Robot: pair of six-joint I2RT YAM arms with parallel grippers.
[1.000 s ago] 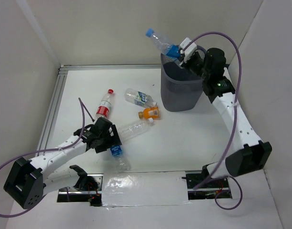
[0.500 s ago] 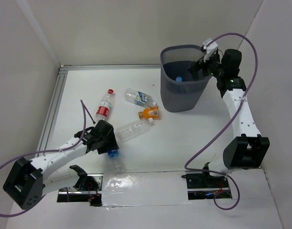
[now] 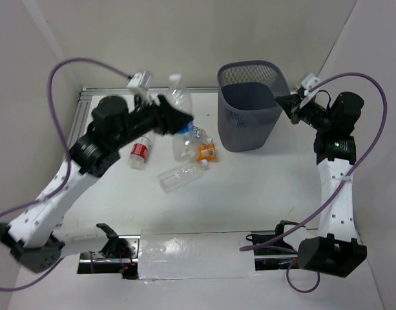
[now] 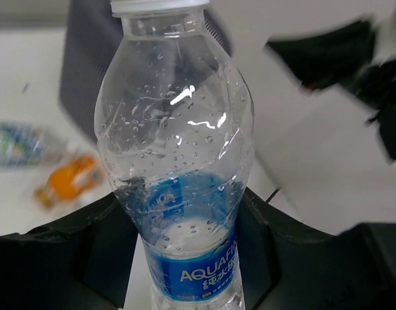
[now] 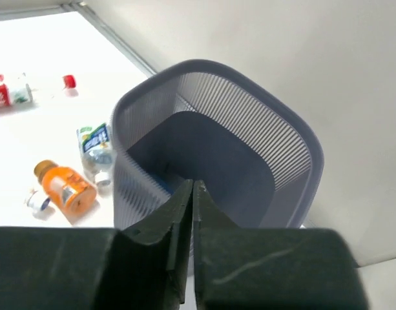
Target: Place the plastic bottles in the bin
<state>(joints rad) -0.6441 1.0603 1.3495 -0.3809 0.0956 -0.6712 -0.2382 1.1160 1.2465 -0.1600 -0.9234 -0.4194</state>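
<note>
My left gripper (image 3: 175, 117) is raised left of the bin (image 3: 247, 132) and shut on a clear blue-labelled plastic bottle (image 3: 177, 95) with its white cap up. In the left wrist view, that bottle (image 4: 178, 129) fills the frame between my fingers (image 4: 107, 252), with the bin (image 4: 84, 71) blurred behind. Three bottles lie on the table: a red-labelled one (image 3: 139, 150), an orange one (image 3: 206, 153) and a clear one (image 3: 180, 176). My right gripper (image 3: 290, 106) is shut and empty just right of the bin's rim. Its closed tips (image 5: 192, 185) point into the bin (image 5: 275, 139).
A further labelled bottle (image 3: 199, 134) lies partly hidden beneath the held one, next to the orange bottle (image 5: 63, 187). White walls enclose the table at the back and both sides, and a metal rail (image 3: 72, 148) runs along the left edge.
The right gripper let its bottle drop into the bin, drew back to the right and shut. The left gripper closed on a bottle at the near table and lifted it toward the bin.
</note>
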